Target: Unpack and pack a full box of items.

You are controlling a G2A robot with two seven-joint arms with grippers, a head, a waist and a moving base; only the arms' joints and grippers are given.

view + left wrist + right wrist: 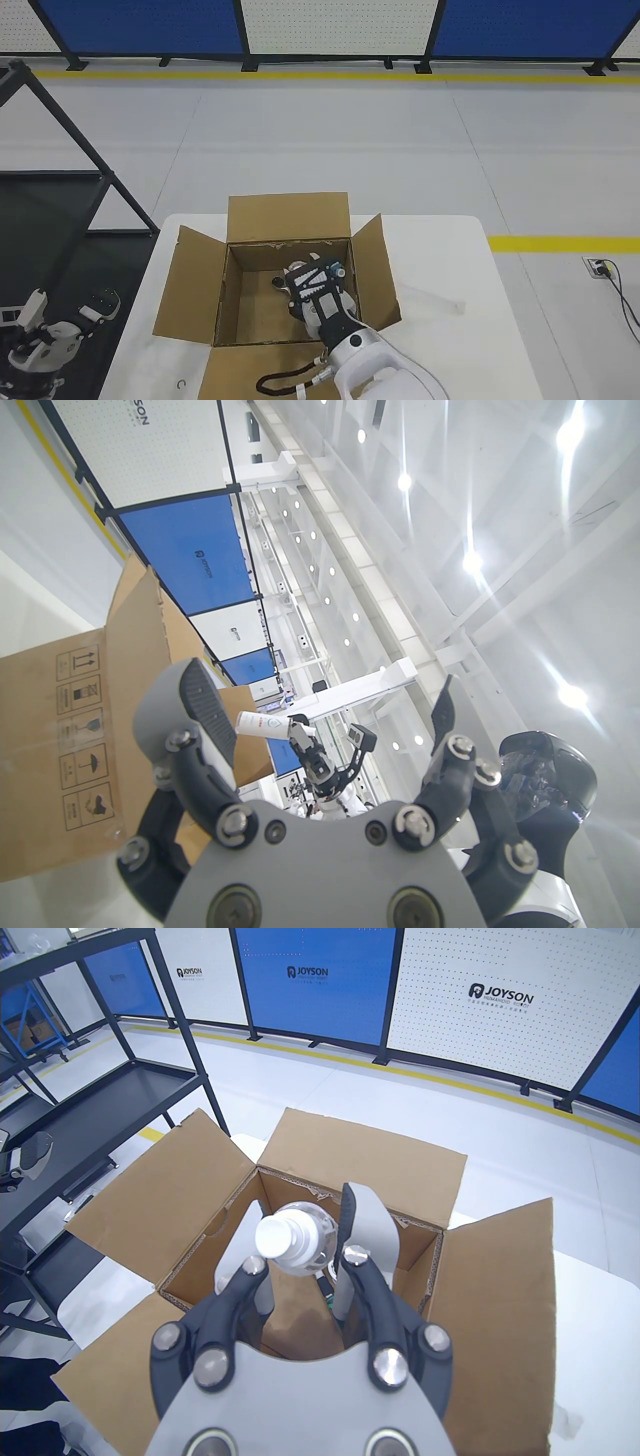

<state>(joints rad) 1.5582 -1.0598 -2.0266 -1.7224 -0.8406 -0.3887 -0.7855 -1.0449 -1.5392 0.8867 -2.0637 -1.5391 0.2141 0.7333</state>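
While my right gripper (305,1208) clamps a white-capped bottle (295,1238) over the open cardboard box (165,1198), I see my left gripper (320,685) spread wide, left of the table (450,260).

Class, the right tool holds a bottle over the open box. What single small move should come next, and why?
Probably lift the bottle straight up a little. The right tool is shut on it over the box, whose walls and flaps stand on all sides, so moving sideways now might snag. The box floor beneath looks mostly bare.
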